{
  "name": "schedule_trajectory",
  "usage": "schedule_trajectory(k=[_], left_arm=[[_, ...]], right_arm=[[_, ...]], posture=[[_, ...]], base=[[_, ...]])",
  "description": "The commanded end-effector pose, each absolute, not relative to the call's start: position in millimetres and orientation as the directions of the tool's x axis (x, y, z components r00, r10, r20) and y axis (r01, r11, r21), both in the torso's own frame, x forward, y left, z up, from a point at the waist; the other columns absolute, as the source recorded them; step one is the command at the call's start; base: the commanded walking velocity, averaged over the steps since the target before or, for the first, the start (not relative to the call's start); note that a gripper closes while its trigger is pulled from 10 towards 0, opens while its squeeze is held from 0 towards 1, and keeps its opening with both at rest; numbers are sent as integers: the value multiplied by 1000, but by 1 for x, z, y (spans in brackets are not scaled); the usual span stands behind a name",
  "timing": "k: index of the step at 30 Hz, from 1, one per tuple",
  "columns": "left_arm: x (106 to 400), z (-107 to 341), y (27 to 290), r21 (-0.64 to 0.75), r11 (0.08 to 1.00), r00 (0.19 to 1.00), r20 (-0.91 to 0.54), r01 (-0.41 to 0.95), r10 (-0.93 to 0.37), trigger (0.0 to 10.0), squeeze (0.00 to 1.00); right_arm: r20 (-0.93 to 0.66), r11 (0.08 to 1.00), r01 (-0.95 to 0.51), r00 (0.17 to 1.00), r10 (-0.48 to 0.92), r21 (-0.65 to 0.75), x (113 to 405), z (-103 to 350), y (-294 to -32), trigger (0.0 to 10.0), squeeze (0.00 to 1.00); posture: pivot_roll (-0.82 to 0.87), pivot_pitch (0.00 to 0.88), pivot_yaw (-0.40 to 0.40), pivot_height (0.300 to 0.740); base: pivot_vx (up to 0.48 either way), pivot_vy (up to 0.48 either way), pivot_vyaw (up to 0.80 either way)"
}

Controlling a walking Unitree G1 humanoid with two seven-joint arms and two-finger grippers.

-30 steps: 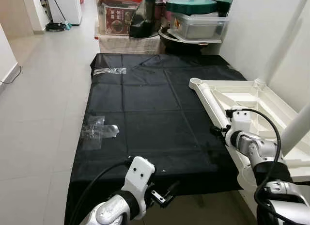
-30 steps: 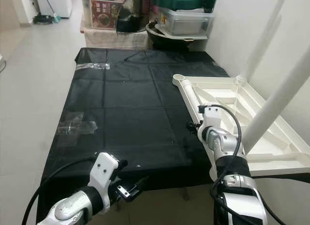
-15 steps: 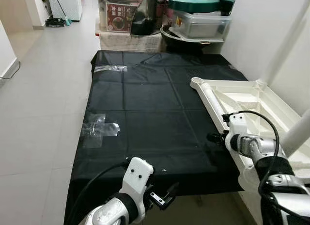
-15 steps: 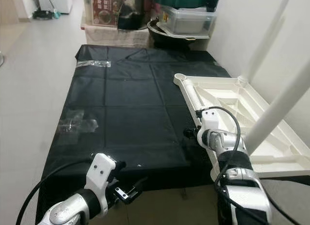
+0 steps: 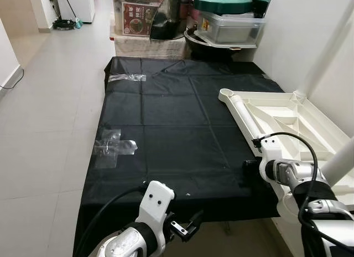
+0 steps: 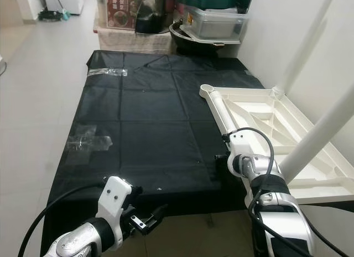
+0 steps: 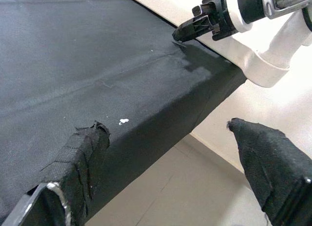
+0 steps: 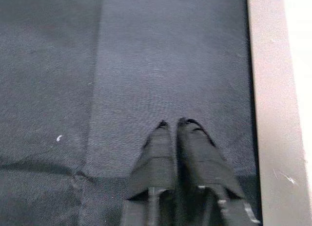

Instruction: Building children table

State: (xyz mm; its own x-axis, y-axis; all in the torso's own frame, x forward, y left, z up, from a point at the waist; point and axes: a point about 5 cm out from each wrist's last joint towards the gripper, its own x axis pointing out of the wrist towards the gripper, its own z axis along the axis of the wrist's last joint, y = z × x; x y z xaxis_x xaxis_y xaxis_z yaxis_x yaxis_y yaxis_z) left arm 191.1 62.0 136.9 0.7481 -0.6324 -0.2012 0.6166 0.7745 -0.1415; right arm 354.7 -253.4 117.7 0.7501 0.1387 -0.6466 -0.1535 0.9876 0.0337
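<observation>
The white children's table point(image 5: 287, 110) lies upside down at the right side of a black cloth point(image 5: 166, 118). Two white legs stand up from it point(image 6: 307, 41) point(image 6: 323, 127), and a round white leg point(image 5: 243, 113) lies along its left rim. My right gripper point(image 5: 247, 164) is shut and empty, low over the cloth just left of that rim; in the right wrist view its fingertips point(image 8: 163, 126) are pressed together beside the white edge. My left gripper point(image 5: 191, 224) hangs open at the cloth's near edge, holding nothing.
Crumpled clear plastic point(image 5: 113, 146) and a strip of tape point(image 5: 127, 78) lie on the cloth's left side. Storage boxes and a lidded tub point(image 5: 227, 19) line the far end. A white wall point(image 5: 310, 35) runs along the right; tiled floor point(image 5: 44, 102) lies to the left.
My right gripper has moved down beside the table's left rim. The left gripper has hardly moved.
</observation>
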Motion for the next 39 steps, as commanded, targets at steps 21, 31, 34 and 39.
schedule_trajectory(k=[21,31,34,39], left_arm=[[194,137,61,-149,774,746,-206,615,-633,10000,0],[195,138,61,-145,779,751,-205,611,-627,10000,0],[194,138,61,-146,779,751,-205,610,-627,10000,0],[193,139,61,-147,779,752,-204,609,-627,10000,0]], right_arm=[[-577,784,-614,674,462,-89,356,145,-230,10000,0],[-252,973,26,964,-85,-227,385,191,-263,10000,1000],[-264,963,86,952,-154,-254,383,187,-268,10000,1000],[-413,963,139,882,-227,-233,377,157,-270,10000,0]], posture=[[144,32,-124,740],[141,35,-124,740],[141,35,-124,740],[143,46,-128,740]], base=[[0,0,0],[0,0,0],[0,0,0],[0,0,0]])
